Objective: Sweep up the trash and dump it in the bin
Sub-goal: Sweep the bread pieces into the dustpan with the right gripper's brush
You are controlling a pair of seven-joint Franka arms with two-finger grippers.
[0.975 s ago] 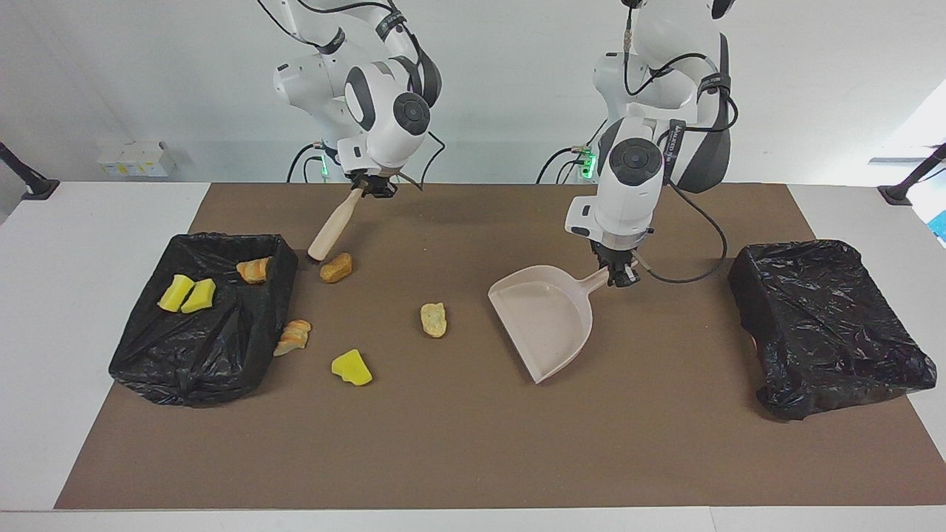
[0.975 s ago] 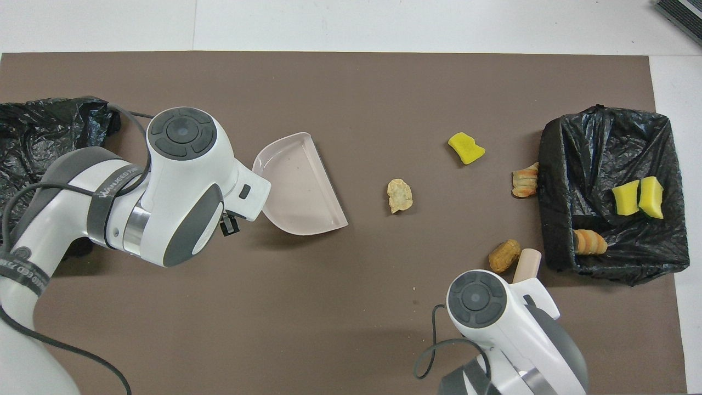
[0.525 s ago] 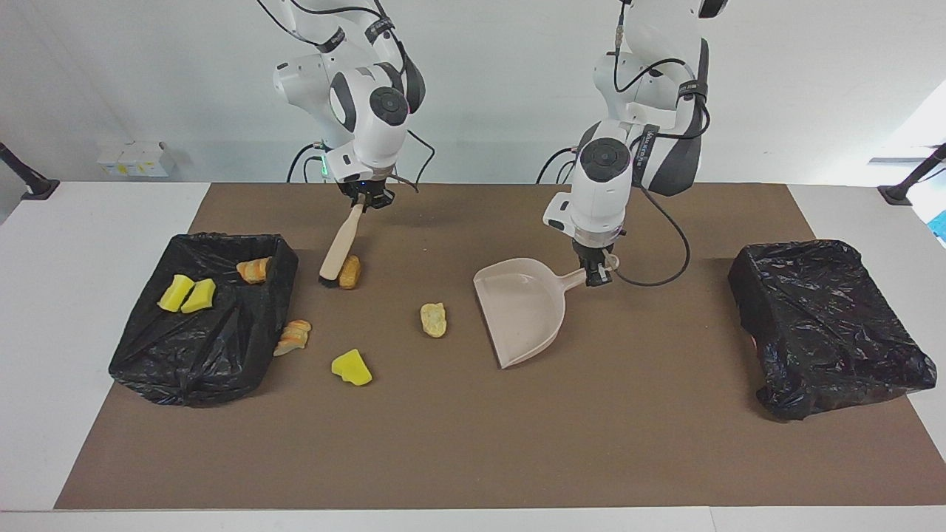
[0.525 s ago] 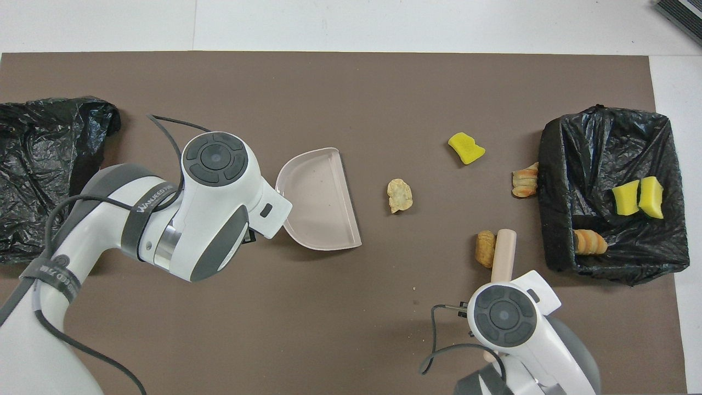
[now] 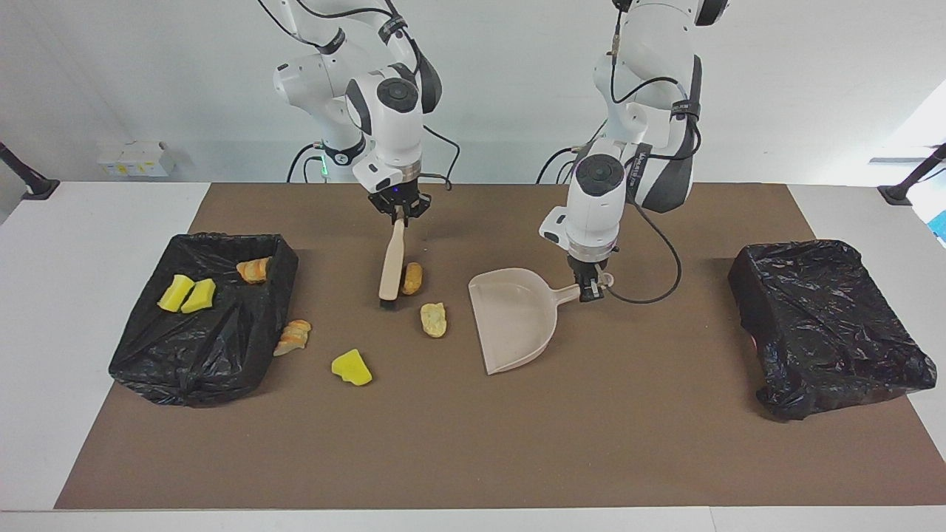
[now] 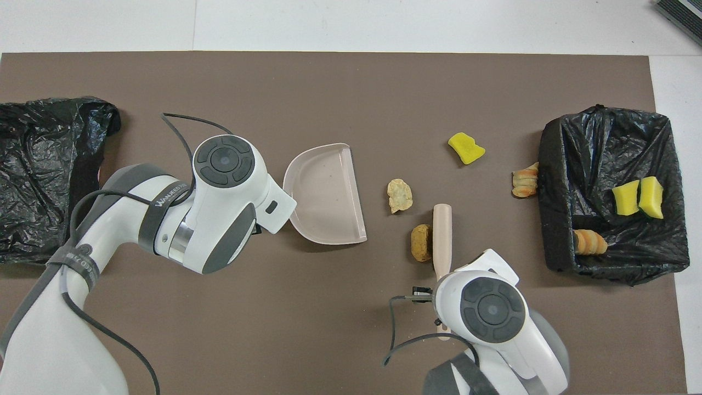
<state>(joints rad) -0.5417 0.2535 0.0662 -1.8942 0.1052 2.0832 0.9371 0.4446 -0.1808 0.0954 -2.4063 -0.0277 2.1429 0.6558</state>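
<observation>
Counting seven trash pieces, two bins

Seven trash pieces, two bins, one brush, one dustpan

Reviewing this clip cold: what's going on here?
The right gripper holds a brush against a brown lump, facing the dustpan held by the left gripper. A tan piece lies between them. Three pieces sit in the bin at the right arm's end.

Bare mat lies open; brush, dustpan and scattered trash crowd the middle.
</observation>
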